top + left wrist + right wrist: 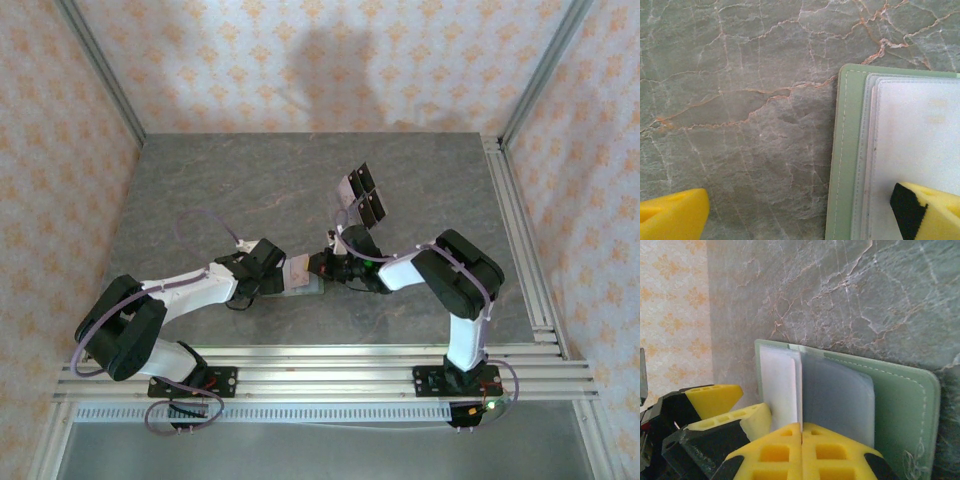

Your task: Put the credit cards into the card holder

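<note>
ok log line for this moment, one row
left gripper: open, finger resting on card holder | right gripper: shut on its clear sleeve | credit cards: lying beyond, apart from holder
</note>
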You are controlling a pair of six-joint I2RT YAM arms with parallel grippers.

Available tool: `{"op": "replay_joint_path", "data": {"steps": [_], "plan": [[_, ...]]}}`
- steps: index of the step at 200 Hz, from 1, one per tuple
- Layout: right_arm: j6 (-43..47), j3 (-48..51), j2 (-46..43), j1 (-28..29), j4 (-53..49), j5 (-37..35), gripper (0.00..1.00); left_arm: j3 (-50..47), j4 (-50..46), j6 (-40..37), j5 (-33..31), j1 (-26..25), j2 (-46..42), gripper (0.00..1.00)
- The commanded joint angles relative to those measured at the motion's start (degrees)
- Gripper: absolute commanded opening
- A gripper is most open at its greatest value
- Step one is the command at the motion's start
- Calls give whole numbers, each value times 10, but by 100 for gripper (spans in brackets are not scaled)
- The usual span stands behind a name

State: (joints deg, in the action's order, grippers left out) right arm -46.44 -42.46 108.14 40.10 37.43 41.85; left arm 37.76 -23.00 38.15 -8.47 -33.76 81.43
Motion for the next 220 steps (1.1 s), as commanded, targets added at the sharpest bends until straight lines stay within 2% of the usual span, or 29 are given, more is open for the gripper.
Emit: {"op": "replay_joint_path", "data": {"steps": [1,122,220], "plan": [[-14,16,9,3,43,15,0,-15,-32,10,-19,-3,4,96],[-91,40,40,3,174,28,0,-20,-39,18,-23,-5,-2,96],[-74,32,48,3,123,30,0,-19,-40,18,-23,-5,-4,96]]}}
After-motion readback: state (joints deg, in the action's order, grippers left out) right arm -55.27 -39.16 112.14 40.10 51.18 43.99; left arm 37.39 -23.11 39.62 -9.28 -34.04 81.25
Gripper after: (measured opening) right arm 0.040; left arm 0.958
